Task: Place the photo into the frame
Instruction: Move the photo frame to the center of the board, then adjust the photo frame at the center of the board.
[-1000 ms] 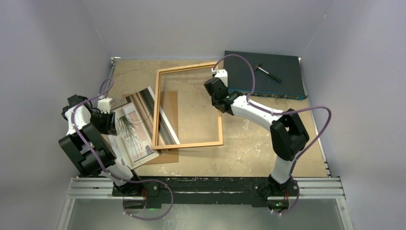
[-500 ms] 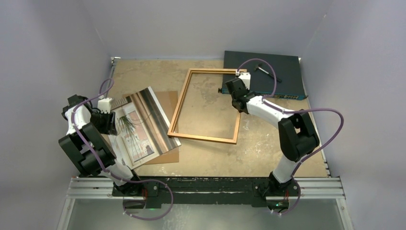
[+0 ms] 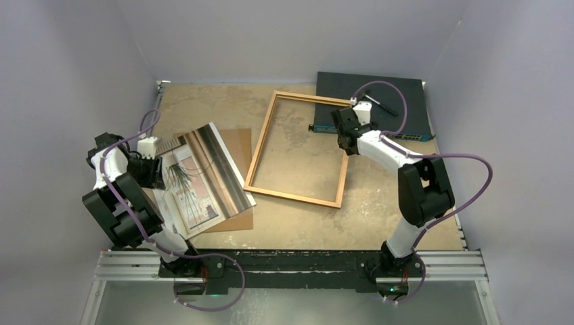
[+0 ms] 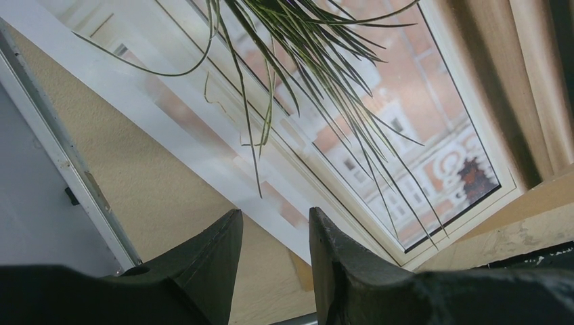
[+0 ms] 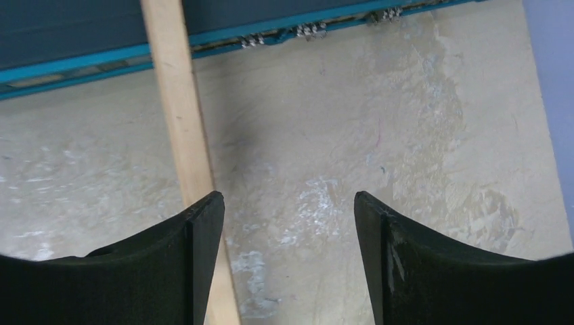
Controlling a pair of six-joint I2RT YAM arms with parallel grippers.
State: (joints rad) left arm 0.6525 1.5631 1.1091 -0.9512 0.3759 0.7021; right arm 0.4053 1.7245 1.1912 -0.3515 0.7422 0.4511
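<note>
In the middle of the table (image 3: 196, 101), the frame (image 3: 291, 197) lies flat and empty, one corner of it over the edge of the dark electronics box (image 3: 399, 91). Its opening shows bare tabletop and a corner of the dark box, so it seems to be set out there as the target for the print. The right gripper (image 5: 285, 200) hangs over the frame's right-hand rail with its fingers spread wide. The wrist view shows the pale wooden rail running just beside one finger and clamped by neither, so this arm holds nothing and looks placed to steady or nudge the frame. The photo (image 3: 196, 177) is corner to corner with the frame, at the left of the table. It lies picture side up and askew, partly over the plain brown backing board (image 3: 238, 142). That overlap probably keeps one edge of the print slightly raised, which would help a finger get under it. The left gripper (image 4: 274, 223) sits at the photo's left edge, looking down on its printed window scene. Its fingers stand only a little apart, and nothing shows pinched in the narrow gap. I judge the insertion not yet begun, since the photo has first to be gripped and carried across.
</note>
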